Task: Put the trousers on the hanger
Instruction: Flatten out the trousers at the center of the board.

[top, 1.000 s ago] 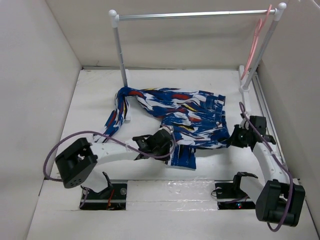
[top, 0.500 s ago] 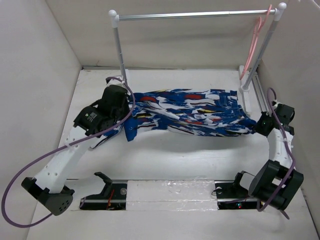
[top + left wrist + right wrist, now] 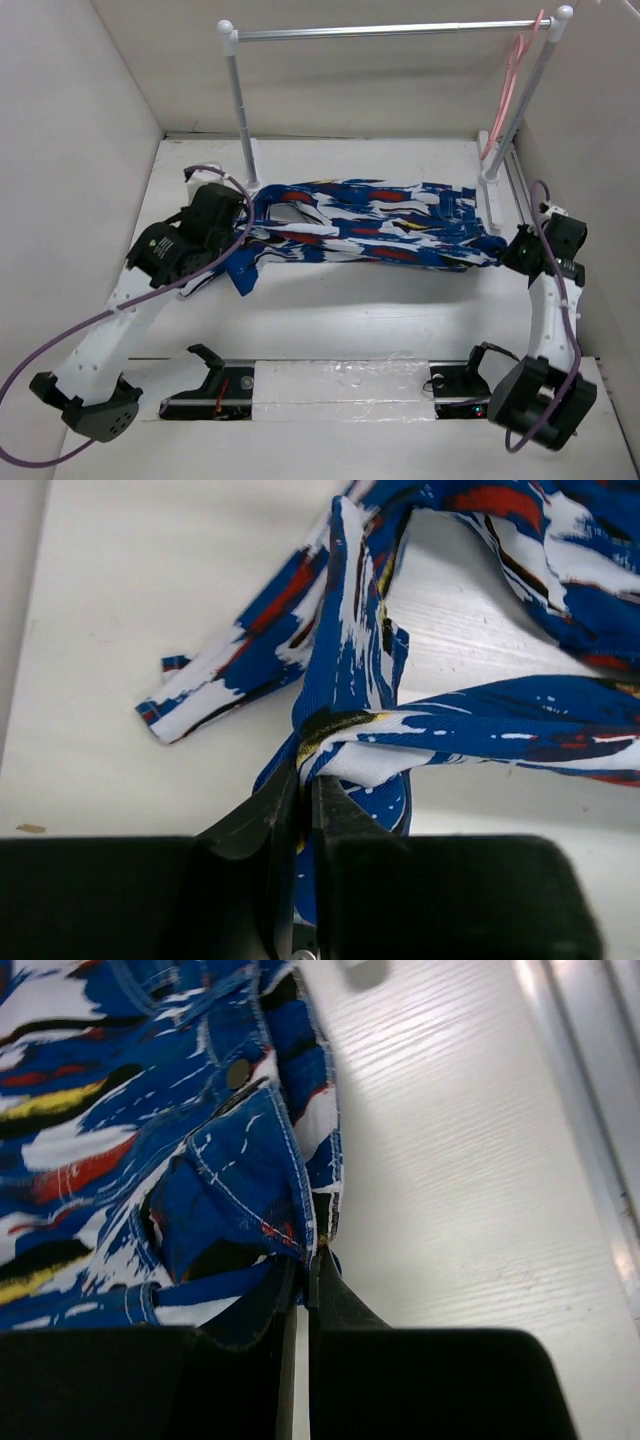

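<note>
Left gripper is closed on a leg fold of the trousers at middle left, and the right gripper pinches their waist edge at middle right, so the cloth stretches between them. The hanger hangs bare on the rail at upper right; putting the trousers onto it seems not yet begun.

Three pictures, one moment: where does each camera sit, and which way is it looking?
Top external: high behind the arm bases, looking down on the table; both arms show, the trousers stretched between them, the hanger on the rail beyond.
Left wrist: on the left arm, looking past the shut left gripper at pinched trouser cloth.
Right wrist: likewise, past the shut right gripper at the waist end.
Shared: all three show the trousers.
</note>
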